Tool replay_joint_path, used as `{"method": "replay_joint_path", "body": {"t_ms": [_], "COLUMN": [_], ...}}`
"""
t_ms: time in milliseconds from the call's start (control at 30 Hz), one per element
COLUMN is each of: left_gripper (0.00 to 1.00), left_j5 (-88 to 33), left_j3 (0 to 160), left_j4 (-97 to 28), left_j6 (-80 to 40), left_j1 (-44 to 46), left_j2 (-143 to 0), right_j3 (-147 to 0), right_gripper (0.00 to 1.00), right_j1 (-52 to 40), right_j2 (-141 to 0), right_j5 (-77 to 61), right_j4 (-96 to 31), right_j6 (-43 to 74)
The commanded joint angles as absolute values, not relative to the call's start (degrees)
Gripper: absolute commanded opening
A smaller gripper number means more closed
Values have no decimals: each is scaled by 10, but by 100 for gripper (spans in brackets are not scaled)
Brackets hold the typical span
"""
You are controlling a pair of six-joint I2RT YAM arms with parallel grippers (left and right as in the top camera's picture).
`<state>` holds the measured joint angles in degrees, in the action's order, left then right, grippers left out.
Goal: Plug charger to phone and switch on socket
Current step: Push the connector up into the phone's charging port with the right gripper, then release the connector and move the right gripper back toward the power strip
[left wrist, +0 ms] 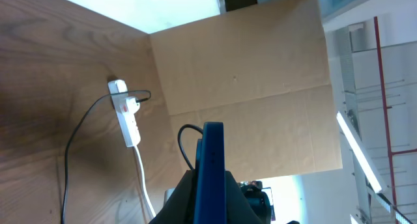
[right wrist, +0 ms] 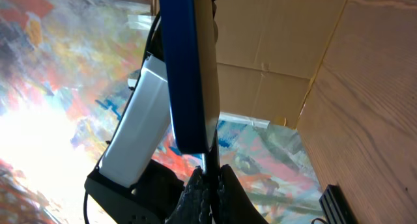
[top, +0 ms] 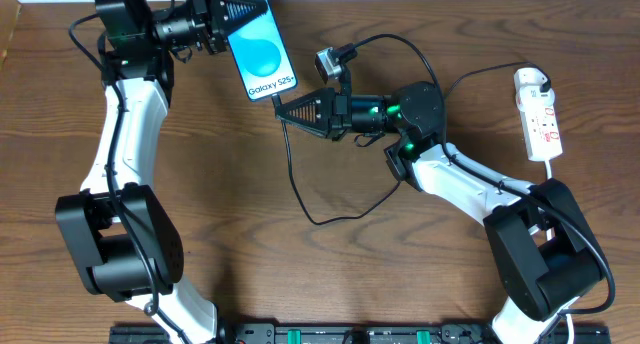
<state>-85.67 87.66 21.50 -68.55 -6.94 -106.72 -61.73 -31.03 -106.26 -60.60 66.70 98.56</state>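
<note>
Plugging under way; socket [top: 543,124] switch judged still to do.
The phone [top: 260,46], at 11 o'clock, is clamped by the left gripper [top: 228,22]; the charger [top: 322,222] tip is pinched by the right gripper [top: 285,107] at its lower edge; the socket lies at 2 o'clock.

Overhead view evenly lit, sharp; soft shadows on wooden surface [top: 350,284]. Phone [top: 258,44] screen glows bright. Left wrist view: white patch at top blown out (right side washed too). Right wrist view: glare lower left, near phone edge soft.
</note>
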Motion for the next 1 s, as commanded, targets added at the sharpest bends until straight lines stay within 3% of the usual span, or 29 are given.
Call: {"method": "replay_joint_path", "body": {"t_ms": [0, 600, 667, 700, 733, 800, 967], "left_gripper": [8, 7, 7, 8, 8, 7, 8], "left_j5": [-900, -900, -900, -900, -900, -900, -901], "left_j3": [884, 884, 884, 884, 884, 884, 884], "left_j4": [220, 220, 220, 220, 220, 220, 220], "left_j6": [-675, -675, -672, -667, -664, -664, -664], "left_j1": [-53, -53, -53, -53, -53, -54, -55], "left_j2": [-1052, -1052, -1052, -1052, -1052, -1052, -1052], "right_j3": [-619, -619, -619, -619, -619, -619, -619], "right_gripper": [1, 2, 17, 32, 70, 99, 99], "right_j1": [-299, -278, -278, -278, -278, -278, -270], "right_j2": [-1067, -1067, -1067, -1067, -1067, -1067, -1067], "right_j5": [-558, -566, -573, -576, -583, -590, -609], "right_j4": [668, 668, 669, 669, 669, 669, 669], "right_j6": [985, 976, 976, 976, 976, 976, 954]}}
